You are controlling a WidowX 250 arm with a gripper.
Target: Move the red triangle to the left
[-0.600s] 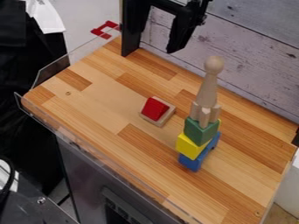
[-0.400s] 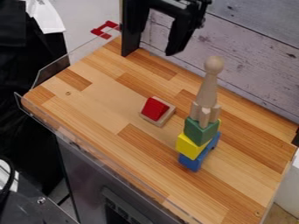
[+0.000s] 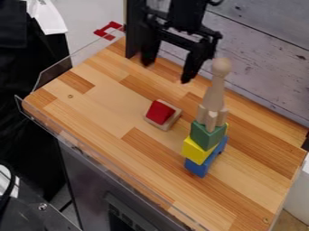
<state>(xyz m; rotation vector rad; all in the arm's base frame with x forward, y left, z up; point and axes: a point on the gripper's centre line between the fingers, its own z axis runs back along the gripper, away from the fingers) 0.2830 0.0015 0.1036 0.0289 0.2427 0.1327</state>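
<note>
1. Over the far side of the table [image 3: 100, 108], the gripper [image 3: 168, 68] is spread wide and empty; it should come nearer, then straight down.
2. The block tower [image 3: 206, 135] stands just right of the target, so the right finger needs clearance.
3. The red triangle [image 3: 160, 112] sits mid-table on a pale block [image 3: 173, 120]; grip its sides squarely, then carry it left.
4. Compared with earlier, the gripper is lower and nearer; tower and triangle are unmoved.

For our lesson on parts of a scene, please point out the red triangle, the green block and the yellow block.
red triangle [image 3: 161, 112]: camera view, on its sloping face
green block [image 3: 206, 136]: camera view, on its front
yellow block [image 3: 196, 151]: camera view, on its front
</note>
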